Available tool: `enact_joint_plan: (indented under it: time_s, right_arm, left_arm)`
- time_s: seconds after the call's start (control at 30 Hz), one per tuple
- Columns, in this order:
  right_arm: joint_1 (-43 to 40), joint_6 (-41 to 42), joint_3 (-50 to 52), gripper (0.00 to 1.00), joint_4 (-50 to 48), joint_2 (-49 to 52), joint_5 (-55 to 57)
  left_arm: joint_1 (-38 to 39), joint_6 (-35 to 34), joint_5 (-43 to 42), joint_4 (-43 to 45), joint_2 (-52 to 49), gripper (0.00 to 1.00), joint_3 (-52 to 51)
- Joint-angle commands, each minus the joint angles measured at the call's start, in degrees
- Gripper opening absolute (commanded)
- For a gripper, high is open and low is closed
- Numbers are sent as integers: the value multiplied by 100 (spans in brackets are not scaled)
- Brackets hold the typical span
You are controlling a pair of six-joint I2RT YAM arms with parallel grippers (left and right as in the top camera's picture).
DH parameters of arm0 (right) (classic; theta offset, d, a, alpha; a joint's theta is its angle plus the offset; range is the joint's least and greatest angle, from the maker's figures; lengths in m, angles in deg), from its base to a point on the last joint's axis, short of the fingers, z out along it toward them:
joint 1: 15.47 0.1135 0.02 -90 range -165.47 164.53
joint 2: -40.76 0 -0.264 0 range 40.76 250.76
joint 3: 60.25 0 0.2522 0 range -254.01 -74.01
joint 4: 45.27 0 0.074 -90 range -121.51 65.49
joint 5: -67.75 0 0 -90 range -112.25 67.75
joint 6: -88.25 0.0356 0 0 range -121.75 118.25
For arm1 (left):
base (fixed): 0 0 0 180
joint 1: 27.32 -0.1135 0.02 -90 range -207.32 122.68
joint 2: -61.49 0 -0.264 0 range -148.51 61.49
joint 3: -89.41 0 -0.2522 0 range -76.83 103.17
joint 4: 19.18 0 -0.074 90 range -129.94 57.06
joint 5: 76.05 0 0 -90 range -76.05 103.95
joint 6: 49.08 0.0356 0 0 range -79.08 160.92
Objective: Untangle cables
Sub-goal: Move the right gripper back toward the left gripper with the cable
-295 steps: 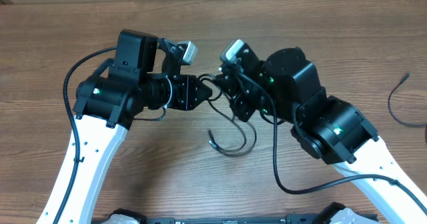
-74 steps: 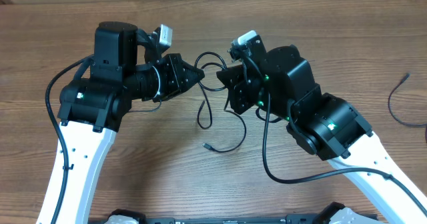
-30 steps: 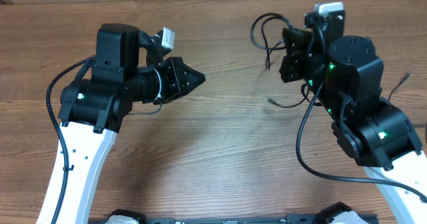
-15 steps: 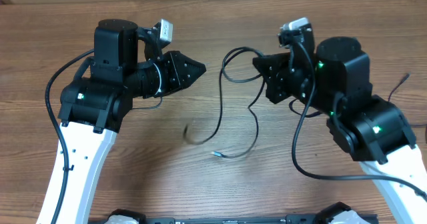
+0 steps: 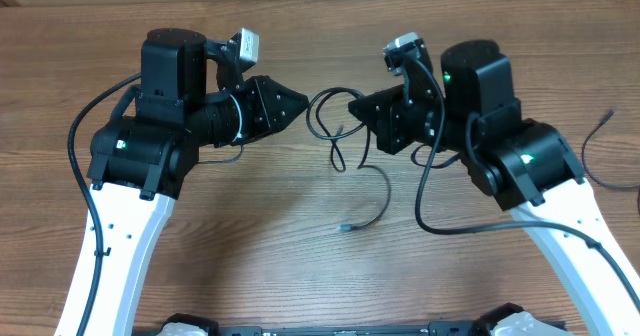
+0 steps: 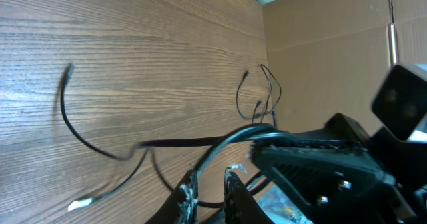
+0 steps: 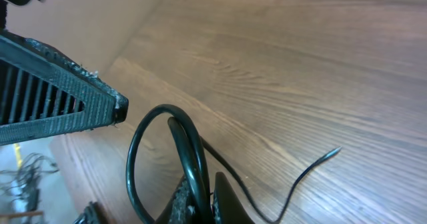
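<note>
The cables [image 5: 335,141] are thin black cords bunched in a loop between the two grippers, above the middle of the table. One strand trails down to a small plug end [image 5: 345,227] hanging above the wood. My right gripper [image 5: 354,107] is shut on the cables; in the right wrist view the loop [image 7: 137,151] rises from between its fingers [image 7: 203,197]. My left gripper [image 5: 302,104] points at the loop from the left, a short way off. In the left wrist view its fingers [image 6: 210,184] stand slightly apart with nothing between them, and the cables [image 6: 87,141] sweep across the wood beyond.
Another thin black cord [image 5: 597,151] lies apart near the table's right edge, also seen far off [image 6: 257,97]. A cardboard wall [image 6: 320,57] stands behind the table. The right arm's own thick wire [image 5: 440,226] hangs in a loop below it.
My right gripper has swung from further right back to the centre, carrying the cables close to the left gripper. The left gripper's fingers are still a little apart; that arm stayed put.
</note>
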State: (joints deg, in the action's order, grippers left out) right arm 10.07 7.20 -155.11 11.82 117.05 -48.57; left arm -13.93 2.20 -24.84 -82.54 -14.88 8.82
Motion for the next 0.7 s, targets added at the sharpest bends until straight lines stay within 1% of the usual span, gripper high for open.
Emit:
enact_joint_plan:
  time_s: [0.0,0.23,0.5,0.67]
  right_arm:
    - [-9,52,-68,4,-144,79,-348]
    - [-4,133,-68,4,-490,76,-468]
    - [-7,131,-68,4,-514,76,-463]
    - [-7,131,-68,4,-531,76,-466]
  left_arm:
    - [-17,149,-24,35,116,15,76]
    - [-17,326,-17,-33,111,17,76]
    - [-20,857,46,-273,111,33,76]
    - [-20,999,46,-313,111,36,76]
